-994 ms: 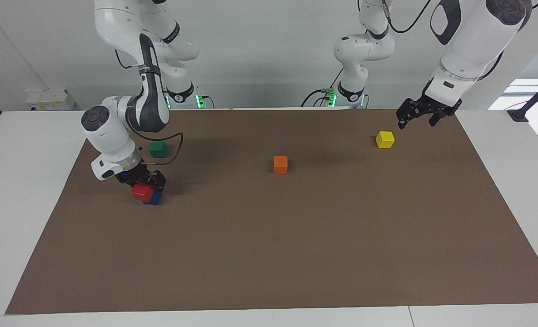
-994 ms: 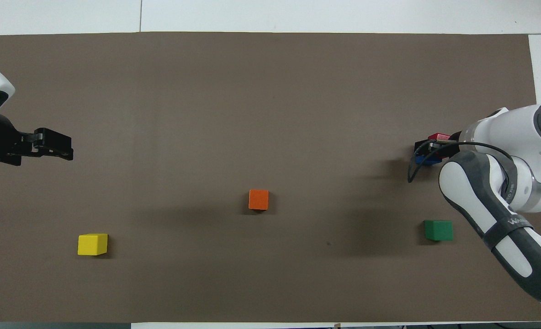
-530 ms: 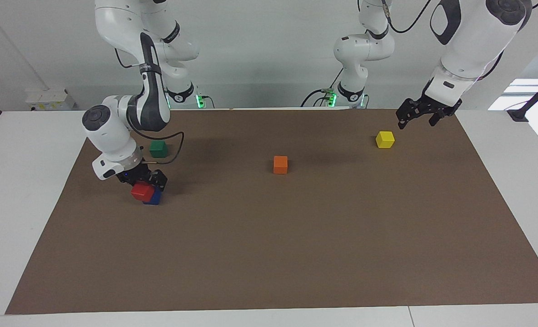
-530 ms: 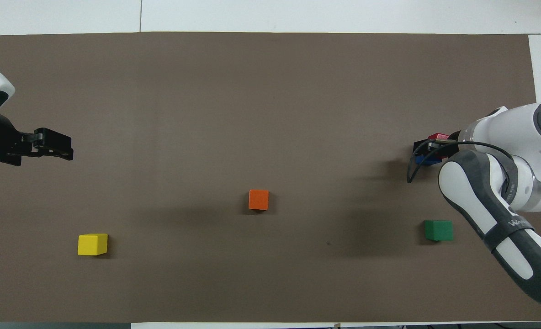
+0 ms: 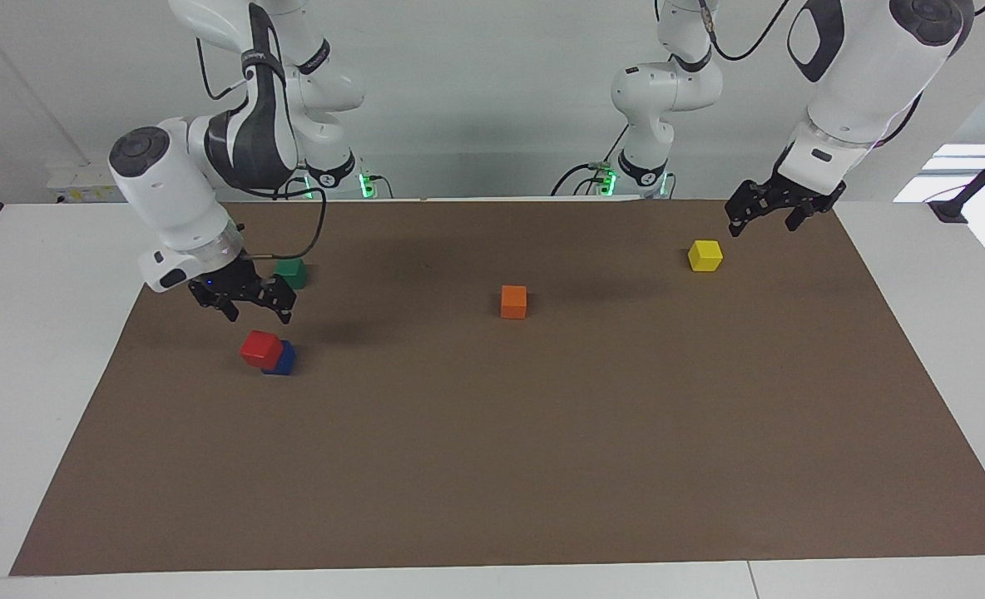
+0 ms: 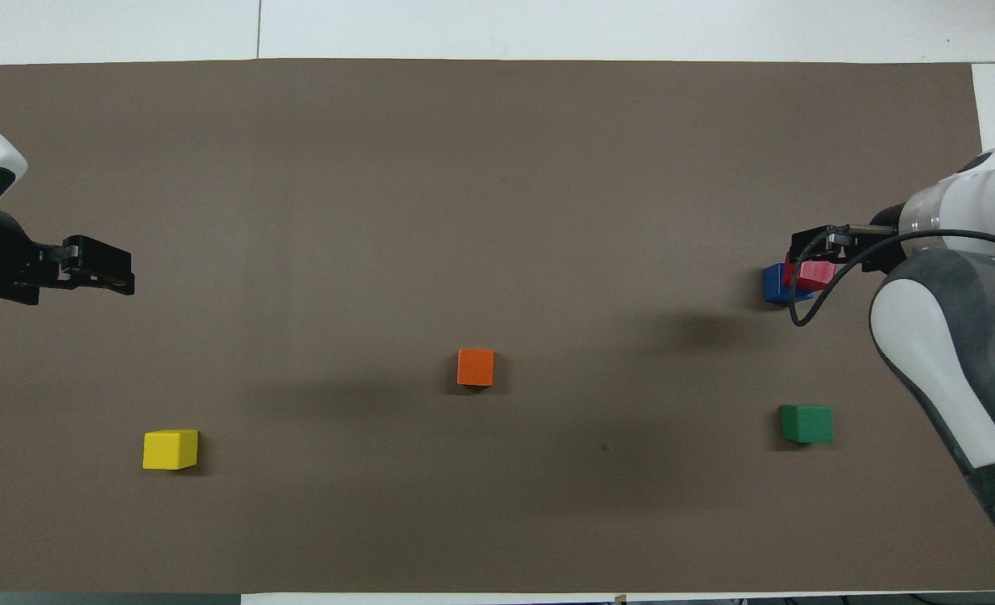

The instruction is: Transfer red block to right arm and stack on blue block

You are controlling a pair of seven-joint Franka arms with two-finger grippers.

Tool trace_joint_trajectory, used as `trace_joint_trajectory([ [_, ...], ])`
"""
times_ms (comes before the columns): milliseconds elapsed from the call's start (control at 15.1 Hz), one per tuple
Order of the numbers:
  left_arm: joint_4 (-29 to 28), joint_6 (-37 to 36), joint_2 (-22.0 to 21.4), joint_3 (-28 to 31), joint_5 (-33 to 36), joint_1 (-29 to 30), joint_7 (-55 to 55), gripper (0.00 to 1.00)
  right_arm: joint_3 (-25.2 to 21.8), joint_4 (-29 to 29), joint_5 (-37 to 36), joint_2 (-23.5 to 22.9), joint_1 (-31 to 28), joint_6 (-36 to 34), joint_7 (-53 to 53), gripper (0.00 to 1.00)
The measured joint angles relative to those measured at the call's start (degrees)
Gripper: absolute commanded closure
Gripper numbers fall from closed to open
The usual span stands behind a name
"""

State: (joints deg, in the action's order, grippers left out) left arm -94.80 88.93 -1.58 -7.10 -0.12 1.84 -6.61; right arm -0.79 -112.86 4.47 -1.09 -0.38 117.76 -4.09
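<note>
Facing view: red block [image 5: 260, 349] sits on top of the blue block [image 5: 281, 358], toward the right arm's end of the table [image 5: 542, 466], farther from the robots than the green block [image 5: 290, 272]. Placement is offset, not square: red overhangs the blue toward the table's end, and the overhead view shows the same shift, red block [image 6: 817, 274] covering only part of blue block [image 6: 774, 283]. Right gripper [image 5: 247, 301] hangs in the air almost directly over the stack, fingers spread, nothing held, clear of the red block. Left gripper [image 5: 775, 210] waits raised near the yellow block [image 5: 705, 254] at the left arm's end, fingers apart, empty. Orange block [image 5: 513, 301] mid-table, untouched. My read: handover and stacking are done, release is done, red is freestanding on blue. What's left is just the right arm clearing away. Only concern is the overhang; stack looks stable enough now, but a bump could tip red off, so no contact on the way out.
</note>
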Motion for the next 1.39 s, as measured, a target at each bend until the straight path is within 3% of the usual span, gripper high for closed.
trace_joint_trajectory([
  [331, 0.00, 0.00, 0.00, 0.00, 0.00, 0.00, 0.00, 0.00, -0.28, 0.66, 0.00, 7.91, -0.72, -5.67, 0.00, 0.00],
  [530, 0.00, 0.00, 0.00, 0.00, 0.00, 0.00, 0.00, 0.00, -1.13, 3.35, 0.00, 10.87, -0.94, -13.88, 0.00, 0.00],
  [862, 0.00, 0.00, 0.00, 0.00, 0.00, 0.00, 0.00, 0.00, -1.27, 12.14, -3.29, 9.73, -1.87, -26.41, 0.29, 0.00],
  [1392, 0.00, 0.00, 0.00, 0.00, 0.00, 0.00, 0.00, 0.00, -1.27, 15.01, -3.94, 7.25, -2.41, -27.72, 0.59, 0.00],
])
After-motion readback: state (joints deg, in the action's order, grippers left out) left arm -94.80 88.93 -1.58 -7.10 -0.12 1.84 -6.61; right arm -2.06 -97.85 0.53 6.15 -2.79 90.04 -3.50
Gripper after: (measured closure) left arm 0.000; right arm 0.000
